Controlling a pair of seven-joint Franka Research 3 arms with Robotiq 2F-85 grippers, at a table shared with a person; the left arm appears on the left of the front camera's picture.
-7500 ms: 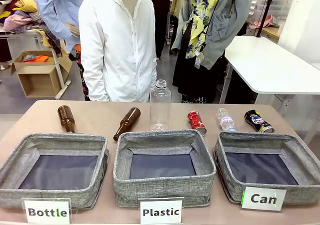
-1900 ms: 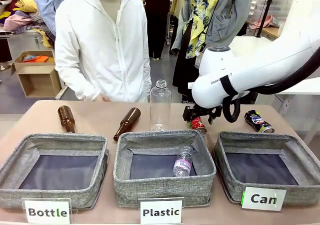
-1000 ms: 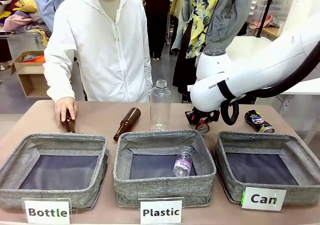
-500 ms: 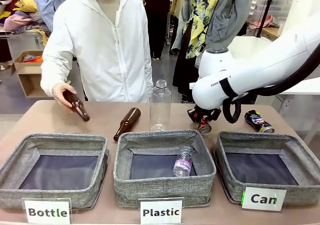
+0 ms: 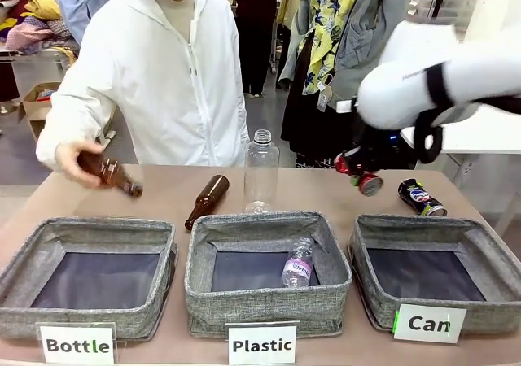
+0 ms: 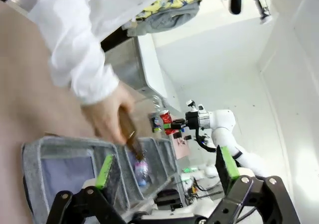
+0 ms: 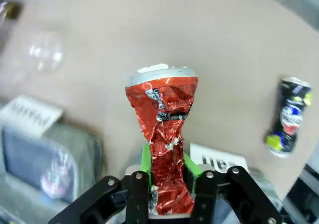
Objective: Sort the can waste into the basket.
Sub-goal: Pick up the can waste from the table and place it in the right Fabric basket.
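Over tan tabletop point(image 7: 224, 45), right end effector point(image 7: 168, 165) pinches crumpled red can point(image 7: 162, 109).

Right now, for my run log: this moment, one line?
right pincer: shut on crushed red metal can, aloft | grey woven "Can" basket: empty | black metal can: on table | left pincer: open

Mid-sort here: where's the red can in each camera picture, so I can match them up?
Front view: red can right of centre, held in the air by the right gripper.
Left wrist view: small and far off, near picture centre, in the right gripper.
Right wrist view: dead centre, crushed, standing between the green pads.
Shared landmark: the small plastic bottle lying in the middle bin.
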